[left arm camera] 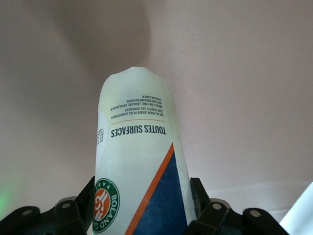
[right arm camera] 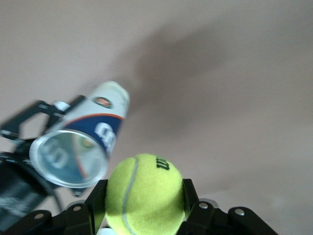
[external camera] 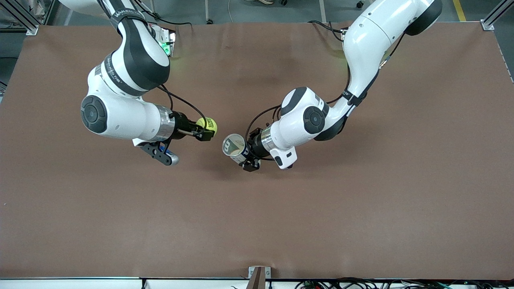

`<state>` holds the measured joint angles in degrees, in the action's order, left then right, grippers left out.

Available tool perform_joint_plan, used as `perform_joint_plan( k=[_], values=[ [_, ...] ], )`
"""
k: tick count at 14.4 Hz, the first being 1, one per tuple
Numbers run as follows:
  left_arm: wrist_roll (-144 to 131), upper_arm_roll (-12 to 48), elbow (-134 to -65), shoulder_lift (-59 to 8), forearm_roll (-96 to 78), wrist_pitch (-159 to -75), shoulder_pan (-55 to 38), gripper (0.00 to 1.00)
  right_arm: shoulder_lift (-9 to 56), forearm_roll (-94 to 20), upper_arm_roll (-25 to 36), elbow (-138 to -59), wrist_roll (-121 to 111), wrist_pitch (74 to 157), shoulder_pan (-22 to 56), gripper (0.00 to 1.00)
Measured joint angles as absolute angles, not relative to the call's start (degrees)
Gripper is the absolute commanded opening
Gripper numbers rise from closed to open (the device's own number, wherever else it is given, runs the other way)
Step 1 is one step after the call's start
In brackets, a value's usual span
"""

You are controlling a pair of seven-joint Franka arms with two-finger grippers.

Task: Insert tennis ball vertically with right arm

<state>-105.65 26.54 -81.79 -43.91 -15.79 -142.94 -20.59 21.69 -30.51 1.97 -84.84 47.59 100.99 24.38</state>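
Left gripper (external camera: 245,157) hangs over the middle of the brown table (external camera: 361,208), fingers clamped on the body of a tennis ball can (external camera: 235,147). Can is white and blue with an orange stripe and "TOUTES SURFACES" print; it is held off the table, tilted, its open mouth showing to the front camera. Right gripper (external camera: 204,131) hovers just beside it, toward the right arm's end, fingers closed on a yellow tennis ball (external camera: 207,125). Ball and can mouth are near each other, not touching.
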Motion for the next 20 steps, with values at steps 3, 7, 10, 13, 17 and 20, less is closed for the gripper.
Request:
perform_joint_plan(
  k=[3,7,10,13,17,20],
  values=[
    [-106.5,26.6,-81.8,-43.9,-15.8,-142.9,-20.9,0.78,22.1,-31.3,2.0,-84.6,52.1,107.4,26.2,0.35],
    [-107.4,26.6,-81.8,-43.9,-15.8,-142.9,-21.2,0.78,24.6,-31.3,2.0,-84.3,55.1,113.0,29.1,0.35],
    [-107.5,26.7,-81.8,-43.9,-15.8,-142.9,-21.2,0.79,26.0,-31.3,2.0,-83.5,55.4,113.3,29.4,0.73],
    [-107.6,26.7,-81.8,-43.9,-15.8,-143.0,-21.1,0.81,26.1,-31.3,2.3,-83.2,55.4,113.3,29.4,1.00],
    [-107.6,26.7,-81.8,-43.9,-15.8,-142.9,-21.1,0.82,25.9,-31.3,2.8,-82.3,55.4,112.5,29.3,1.00],
    [-107.6,26.7,-81.8,-43.9,-15.8,-142.9,-21.1,0.82,24.2,-31.0,3.7,-80.8,54.6,105.5,27.3,1.00]
  ],
)
